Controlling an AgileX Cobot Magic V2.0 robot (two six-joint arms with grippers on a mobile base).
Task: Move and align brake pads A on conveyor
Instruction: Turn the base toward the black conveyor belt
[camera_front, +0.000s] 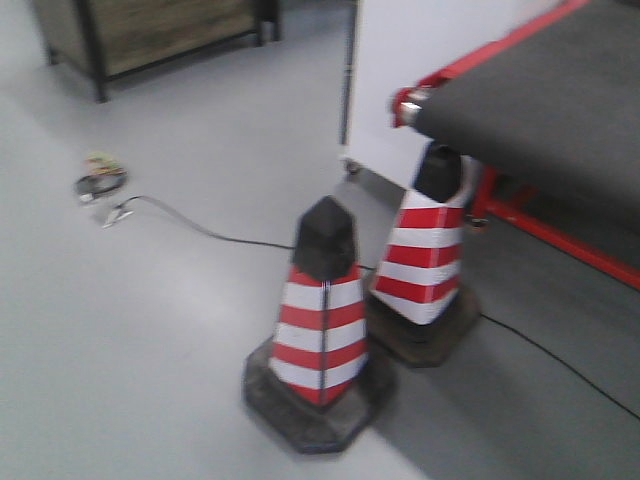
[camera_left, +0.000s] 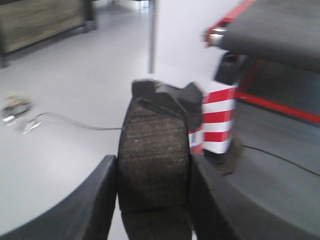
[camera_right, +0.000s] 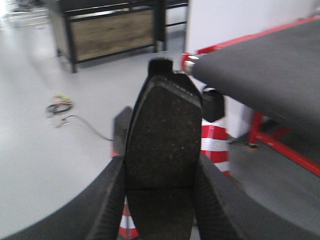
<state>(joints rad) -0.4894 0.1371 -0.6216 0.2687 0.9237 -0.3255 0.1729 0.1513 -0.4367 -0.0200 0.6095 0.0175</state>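
Observation:
My left gripper is shut on a brake pad, a dark rough pad with a thin cross groove, held upright between both fingers. In the right wrist view another brake pad stands upright, clamped by my right gripper. The conveyor, a dark charcoal belt with a red edge strip, lies at the upper right; the same conveyor shows in the left wrist view and the conveyor in the right wrist view, ahead and to the right of both grippers. Neither gripper appears in the front view.
Two red-and-white striped cones stand on the grey floor by the conveyor's end roller. A black cable runs across the floor from a small coil. A wooden rack with a black frame stands at the back left.

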